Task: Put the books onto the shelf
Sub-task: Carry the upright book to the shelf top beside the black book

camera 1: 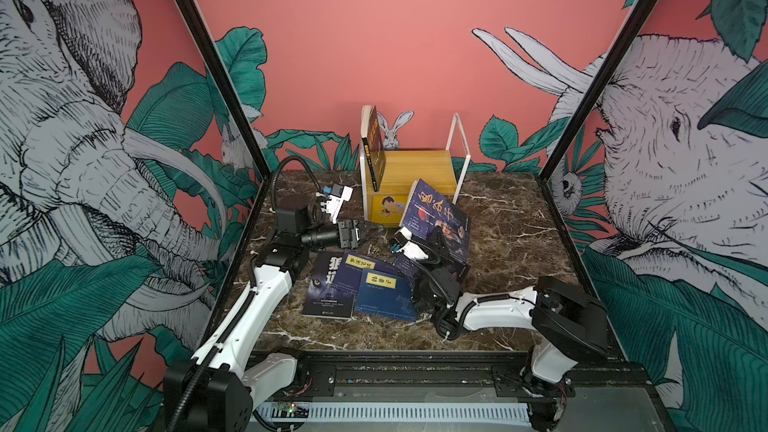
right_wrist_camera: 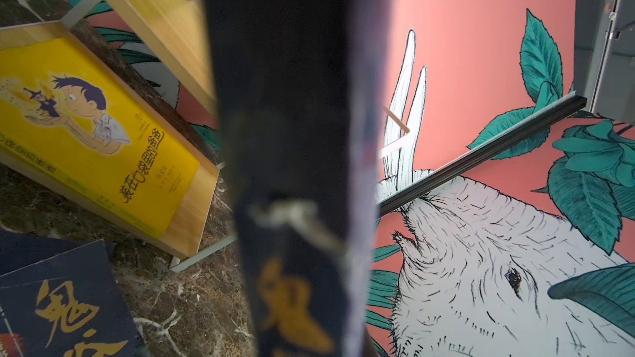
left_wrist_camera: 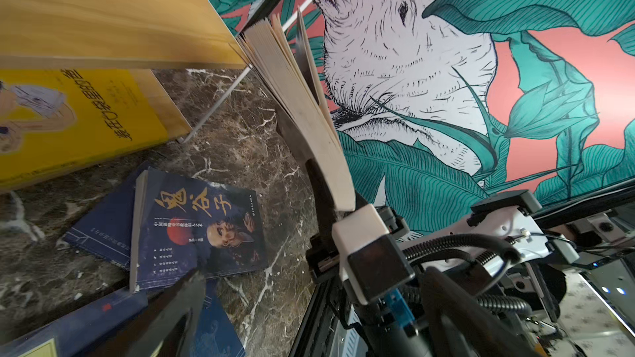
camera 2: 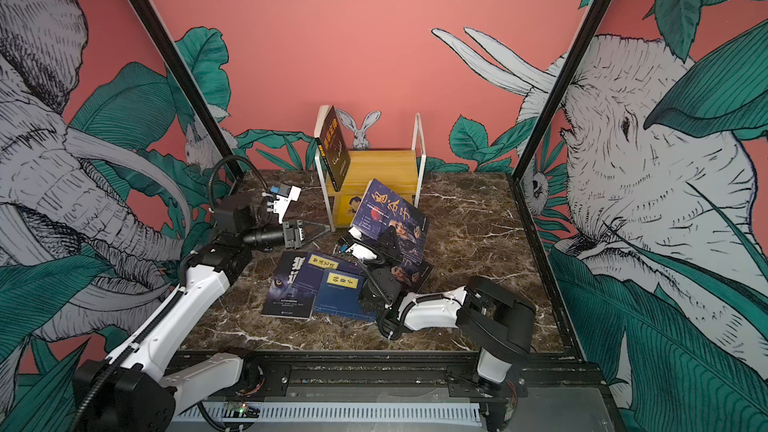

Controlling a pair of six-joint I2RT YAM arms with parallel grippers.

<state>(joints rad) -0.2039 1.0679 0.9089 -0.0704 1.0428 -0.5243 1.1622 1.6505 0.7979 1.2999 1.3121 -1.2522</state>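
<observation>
At the left, the left gripper [camera 1: 368, 227] hangs low over the marble table [camera 1: 511, 243] and points toward the shelf. Its jaws are spread wide with nothing between them. Nearer the camera, three of the books lie flat and overlap. The black wolf-eyes book [camera 1: 328, 286] is leftmost, a navy book with a yellow label [camera 1: 350, 280] lies partly over it, and a second navy book [camera 1: 386, 301] lies partly over that one. At the middle back stands the shelf [camera 1: 419, 166]. A dark brown book [camera 1: 374, 143] is upright at the left end of its top board, leaning on the white frame, and a yellow cartoon book [camera 1: 386, 206] lies on the lower board. Just right of centre, the held portrait book [camera 1: 432, 205] is lifted off the table and tilted, cover toward the camera. Its upper corner is at the middle of the top board's front edge, but whether they touch cannot be told. The right gripper [camera 1: 441, 241] is clamped tight on the lower part of this book. Beneath that arm a second portrait book [camera 2: 415, 274] lies flat on the table, with a third navy book [left_wrist_camera: 99, 231] partly under it.
</observation>
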